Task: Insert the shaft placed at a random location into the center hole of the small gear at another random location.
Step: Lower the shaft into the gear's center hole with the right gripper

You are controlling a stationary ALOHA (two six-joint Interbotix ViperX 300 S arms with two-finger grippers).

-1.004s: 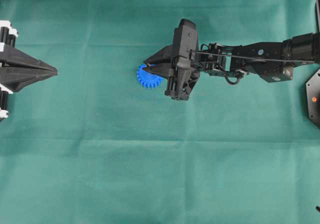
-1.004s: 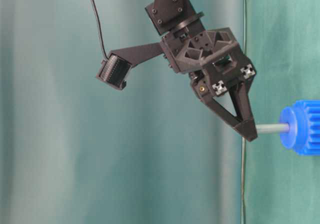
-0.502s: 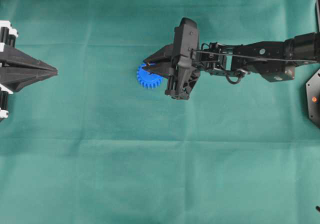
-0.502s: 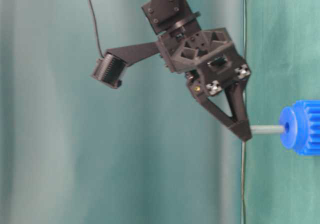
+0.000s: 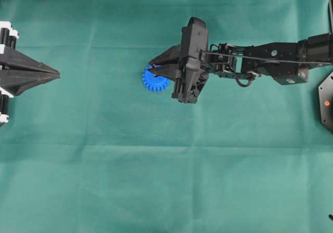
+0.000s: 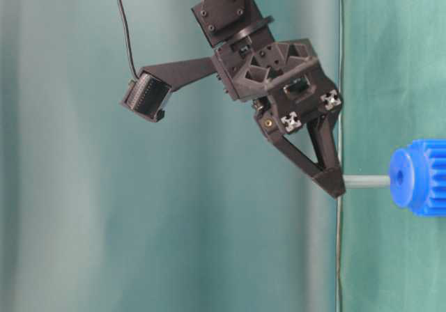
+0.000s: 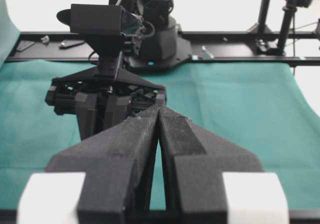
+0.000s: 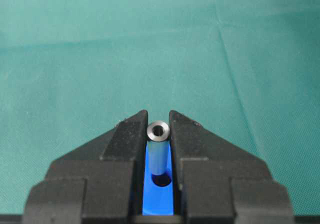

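Here the shaft [image 6: 367,181] stood with one end at the center hole [image 6: 399,176] of the gear [image 6: 419,177], its other end clamped between the tips of the right pincer [image 6: 336,185]. In the table-level view, which showed the scene turned on its side, the grey pin ran straight out from the blue hub to the black fingertips. How far it sat inside the hole, if at all, could not be told from that angle. The right wrist view looked along the shaft [image 8: 158,151]: its hollow shiny end faced the camera between the two fingers [image 8: 125,139], and its far end met the dark hole [image 8: 161,179] in the blue hub below.

From overhead, the gear [image 5: 152,81] lay flat on the green surface [image 5: 156,170], a little left of the middle and in the upper half. The right pincer [image 5: 152,69] hung over it, hiding the gear's right part, and the arm [image 5: 270,64] stretched in from the right edge.

The left pincer [image 5: 56,76] was well apart from all this, at the left edge of the overhead view. Its fingers [image 7: 125,149] were together at the tips in the left wrist view, holding nothing, pointed toward the right arm across the surface.
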